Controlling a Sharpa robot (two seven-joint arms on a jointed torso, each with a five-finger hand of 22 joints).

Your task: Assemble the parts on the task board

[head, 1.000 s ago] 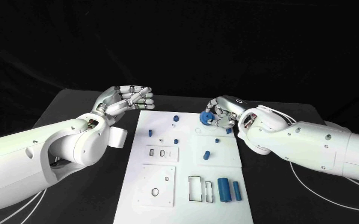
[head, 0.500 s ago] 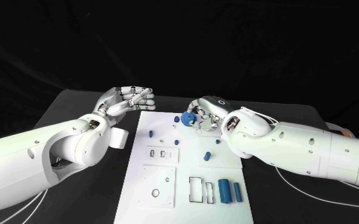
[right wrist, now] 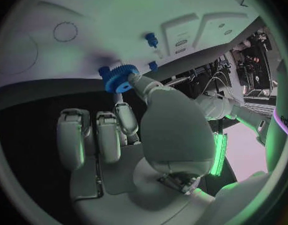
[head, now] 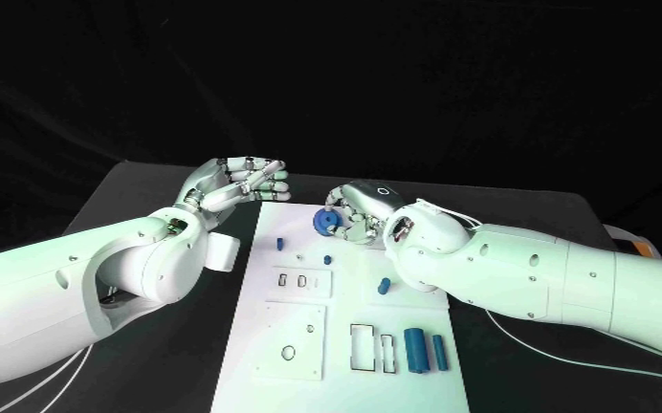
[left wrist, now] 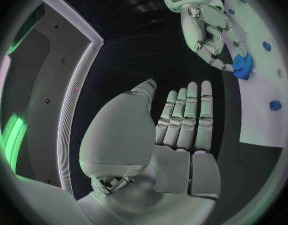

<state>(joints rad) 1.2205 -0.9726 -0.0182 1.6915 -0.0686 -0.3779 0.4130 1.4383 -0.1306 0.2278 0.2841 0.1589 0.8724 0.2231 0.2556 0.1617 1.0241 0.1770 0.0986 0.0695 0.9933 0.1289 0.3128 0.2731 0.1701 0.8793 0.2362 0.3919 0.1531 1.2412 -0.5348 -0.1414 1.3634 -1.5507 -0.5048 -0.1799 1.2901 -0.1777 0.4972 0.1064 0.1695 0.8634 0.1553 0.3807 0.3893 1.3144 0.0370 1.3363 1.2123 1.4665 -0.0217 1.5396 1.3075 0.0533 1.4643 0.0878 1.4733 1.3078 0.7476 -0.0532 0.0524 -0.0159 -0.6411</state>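
The white task board [head: 414,313] lies lengthwise in the middle of the black table. My right hand [head: 359,210] hovers over its far end and pinches a blue gear [head: 328,221] between the thumb and a finger; the right wrist view shows that gear [right wrist: 120,79] just above the board [right wrist: 75,15]. My left hand [head: 240,184] hangs off the board's far left corner with straight fingers and holds nothing. From the left wrist, its palm [left wrist: 181,135] faces the right hand [left wrist: 209,27] and the gear [left wrist: 243,66].
Small blue pegs [head: 277,242] [head: 327,259] stand on the board's left half, and a blue piece [head: 384,287] lies mid-board. Two long blue blocks [head: 414,351] [head: 437,353] lie near the front beside rectangular frames [head: 362,347]. White slotted plates [head: 299,282] sit on the left.
My right hand has carried the blue gear leftward across the board's far end, closer to the left hand. The left hand has stayed where it was.
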